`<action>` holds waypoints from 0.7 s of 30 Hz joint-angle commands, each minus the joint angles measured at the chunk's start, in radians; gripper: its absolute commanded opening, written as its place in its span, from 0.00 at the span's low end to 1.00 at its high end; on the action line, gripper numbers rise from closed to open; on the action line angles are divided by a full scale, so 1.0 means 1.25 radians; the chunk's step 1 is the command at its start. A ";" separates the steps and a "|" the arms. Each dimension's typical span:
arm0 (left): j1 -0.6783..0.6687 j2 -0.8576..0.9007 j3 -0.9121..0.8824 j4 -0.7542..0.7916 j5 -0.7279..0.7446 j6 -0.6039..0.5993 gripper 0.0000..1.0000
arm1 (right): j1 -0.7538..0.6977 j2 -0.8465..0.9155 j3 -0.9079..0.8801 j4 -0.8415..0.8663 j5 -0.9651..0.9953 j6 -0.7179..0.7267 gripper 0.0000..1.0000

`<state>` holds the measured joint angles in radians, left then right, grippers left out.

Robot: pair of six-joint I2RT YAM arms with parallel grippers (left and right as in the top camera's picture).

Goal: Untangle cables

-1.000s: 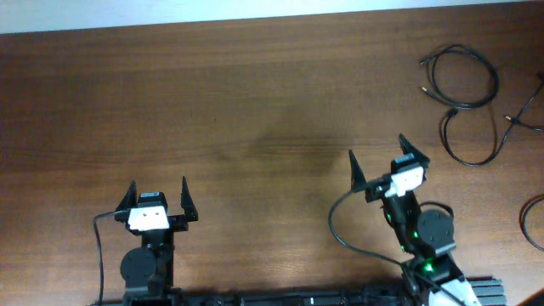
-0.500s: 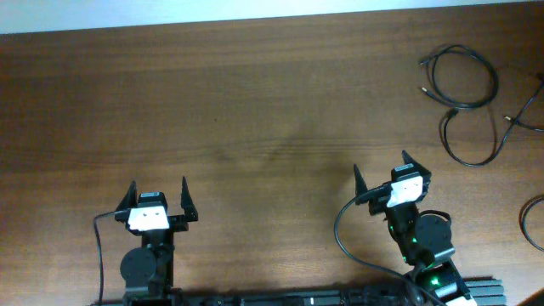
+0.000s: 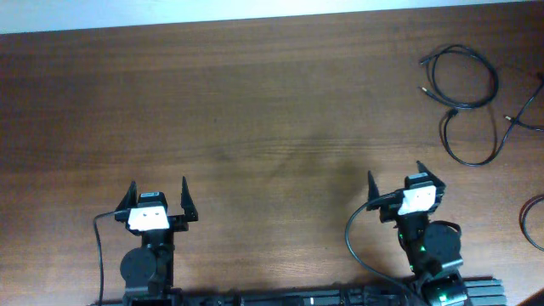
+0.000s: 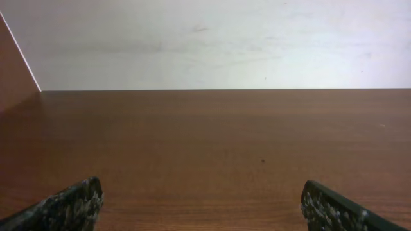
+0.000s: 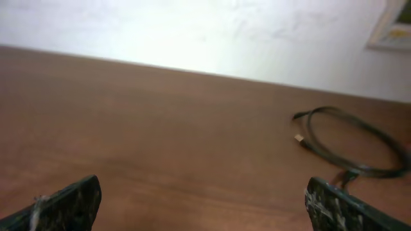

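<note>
Setting: brown wood-grain bench, with a pale wall along its far edge.
Left arm: at the near edge, left of centre, pointing straight toward the far side.
Left jaws: spread wide and holding nothing, with only bare wood between the two dark fingertips in the wrist view.
Right arm: at the near edge, right of centre.
Right jaws: also spread wide and empty, well apart from every cord.
Cables: thin black cords lying flat on the far right part of the bench, touched by neither arm.
Far loop: an open ring nearest the wall, with a small pale-tipped plug at its left side.
Near loop: a second open curve just on the near side of the far one. Hard to tell whether the two cross or only meet at the dark connector.
Right-edge cords: a short piece beside the loops and a separate curve nearer, both cut off by the right border.
Arm wires: a thicker black wire arcs left of the right arm, and another runs left of the left arm.
</note>
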<state>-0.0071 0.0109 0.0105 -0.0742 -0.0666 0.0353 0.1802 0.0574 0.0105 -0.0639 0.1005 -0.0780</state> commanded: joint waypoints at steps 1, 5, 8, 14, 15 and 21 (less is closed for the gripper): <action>0.001 -0.005 -0.001 -0.005 0.005 0.012 0.99 | -0.034 -0.045 -0.004 -0.006 0.007 0.007 0.99; 0.001 -0.005 -0.001 -0.005 0.005 0.012 0.99 | -0.073 -0.044 -0.004 -0.007 0.007 0.007 0.99; 0.001 -0.005 -0.001 -0.005 0.005 0.012 0.99 | -0.098 -0.044 -0.004 -0.007 0.007 0.007 0.99; 0.001 -0.005 -0.001 -0.005 0.005 0.012 0.99 | -0.118 -0.044 -0.004 -0.007 0.007 0.079 0.99; 0.001 -0.005 -0.001 -0.005 0.005 0.012 0.99 | -0.118 -0.044 -0.004 -0.007 0.007 0.079 0.99; 0.001 -0.005 -0.001 -0.005 0.005 0.012 0.99 | -0.118 -0.044 -0.004 -0.007 0.007 0.078 0.99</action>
<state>-0.0071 0.0109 0.0105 -0.0742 -0.0666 0.0353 0.0399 0.0139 0.0105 -0.0639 0.1009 0.0036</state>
